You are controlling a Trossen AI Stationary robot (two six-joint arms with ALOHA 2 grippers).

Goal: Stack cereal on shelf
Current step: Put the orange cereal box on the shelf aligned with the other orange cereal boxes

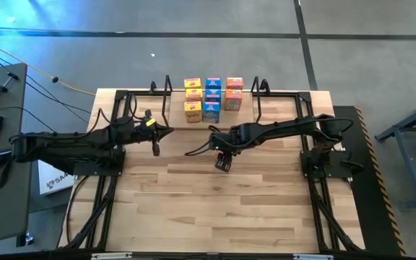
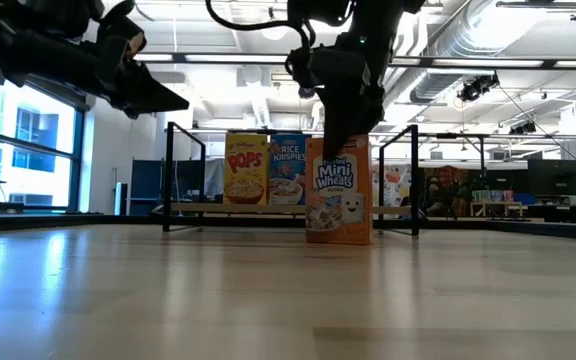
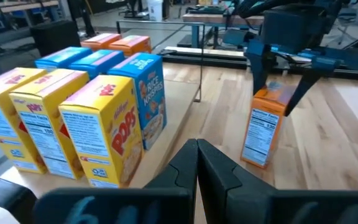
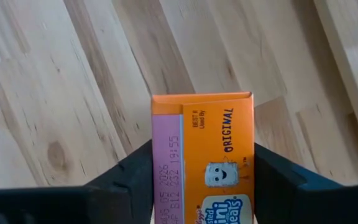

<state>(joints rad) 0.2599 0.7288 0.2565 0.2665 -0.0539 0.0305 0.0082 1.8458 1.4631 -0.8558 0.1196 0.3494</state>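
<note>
Orange cereal box upright on the tabletop, just in front of the shelf. Right gripper down over its top, fingers on either side and clasping it. Eight other boxes on the shelf, in yellow, blue and orange rows. Left gripper raised near the shelf's left end, fingers clenched on nothing.

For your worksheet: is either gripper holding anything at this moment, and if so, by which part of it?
The right gripper holds the orange Mini-Wheats box by its two broad faces near the top, upright on the table. The left gripper is shut and empty.
</note>
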